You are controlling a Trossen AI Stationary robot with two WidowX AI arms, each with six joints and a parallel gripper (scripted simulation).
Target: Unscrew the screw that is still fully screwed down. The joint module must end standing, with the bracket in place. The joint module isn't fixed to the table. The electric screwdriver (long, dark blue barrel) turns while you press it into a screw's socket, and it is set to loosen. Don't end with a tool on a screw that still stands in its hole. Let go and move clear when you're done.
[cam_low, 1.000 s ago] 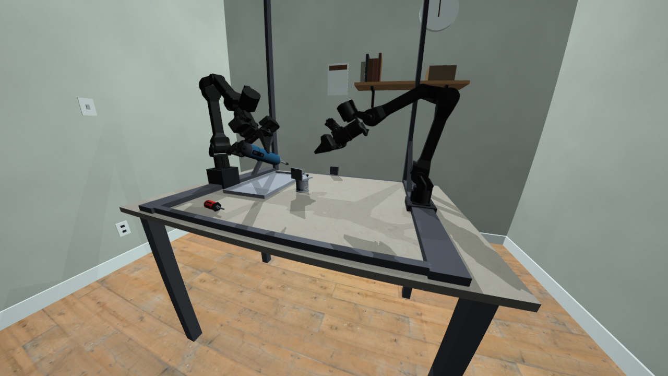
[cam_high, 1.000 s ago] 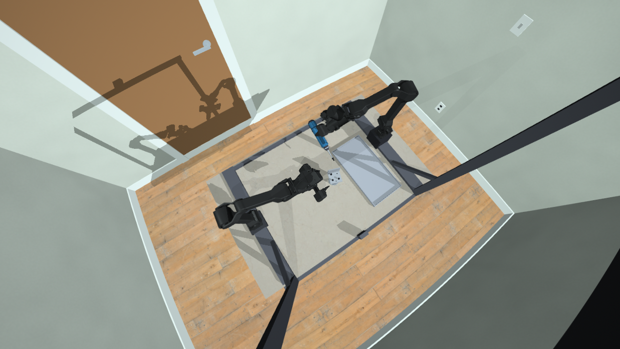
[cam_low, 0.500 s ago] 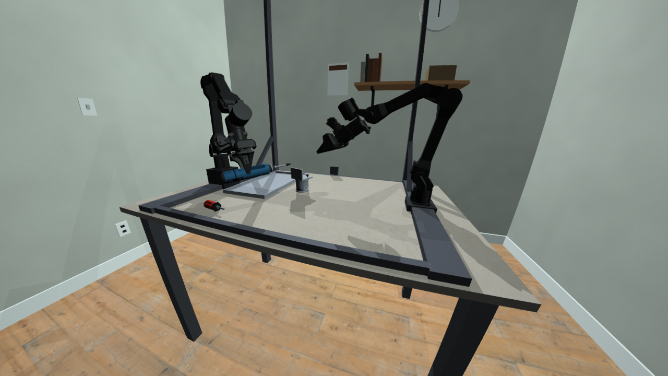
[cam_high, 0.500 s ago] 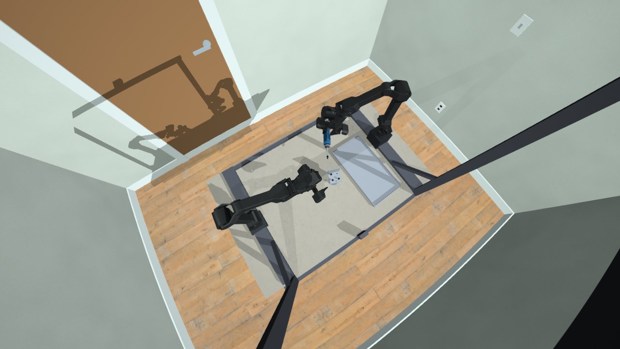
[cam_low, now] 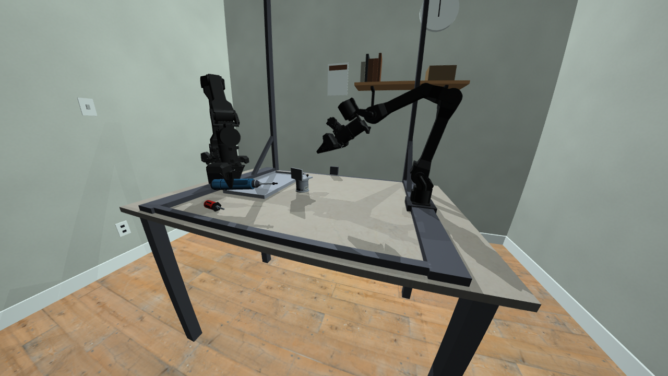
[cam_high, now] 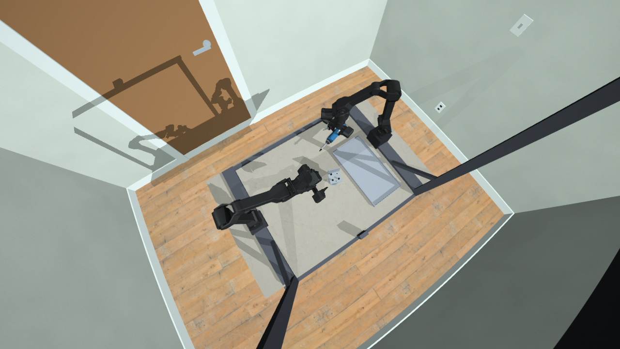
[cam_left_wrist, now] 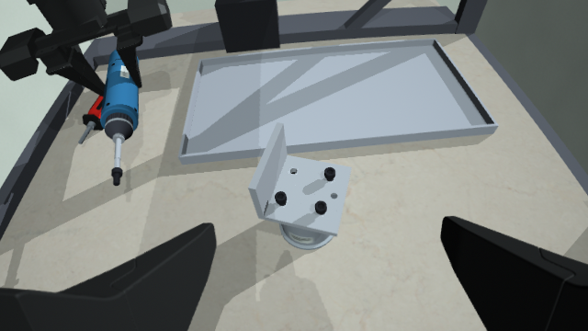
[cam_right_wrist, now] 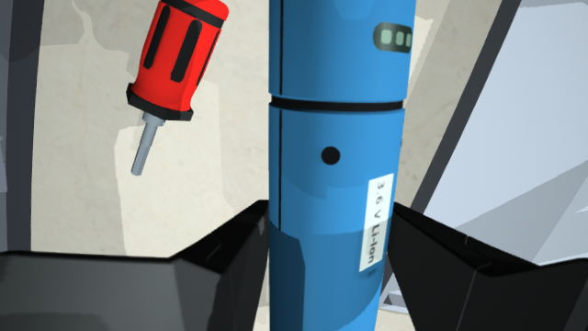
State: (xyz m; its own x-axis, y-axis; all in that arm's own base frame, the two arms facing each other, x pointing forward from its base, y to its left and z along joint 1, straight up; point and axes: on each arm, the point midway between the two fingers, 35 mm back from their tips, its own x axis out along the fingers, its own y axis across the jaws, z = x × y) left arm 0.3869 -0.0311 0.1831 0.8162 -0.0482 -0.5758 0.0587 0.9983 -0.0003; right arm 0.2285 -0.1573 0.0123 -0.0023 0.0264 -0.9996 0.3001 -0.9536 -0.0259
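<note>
The right gripper (cam_low: 228,183) (cam_left_wrist: 124,91) is closed partway around the electric screwdriver (cam_high: 333,134) (cam_low: 233,183) (cam_left_wrist: 121,97) (cam_right_wrist: 337,161); past its bit stands the joint module (cam_low: 302,184) (cam_left_wrist: 307,239), apart from it. Above and beside the module, the left gripper (cam_low: 318,150) (cam_left_wrist: 327,231) gapes wide, gripping nothing.

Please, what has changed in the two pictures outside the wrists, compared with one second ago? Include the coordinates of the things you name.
The right gripper (cam_high: 337,128) (cam_low: 228,182) (cam_left_wrist: 124,91) (cam_right_wrist: 326,212) carried the electric screwdriver (cam_high: 333,136) (cam_low: 233,183) (cam_left_wrist: 121,98) (cam_right_wrist: 337,129) lower, turning it; its tip moved away from the joint module (cam_low: 302,185) (cam_left_wrist: 307,240). Nothing was released. The module, bracket (cam_high: 334,177) (cam_low: 296,174) (cam_left_wrist: 300,199), red screwdriver (cam_low: 211,204) (cam_left_wrist: 96,107) (cam_right_wrist: 172,55) and tray (cam_high: 366,171) (cam_low: 266,189) (cam_left_wrist: 344,101) (cam_right_wrist: 528,115) stayed.
</note>
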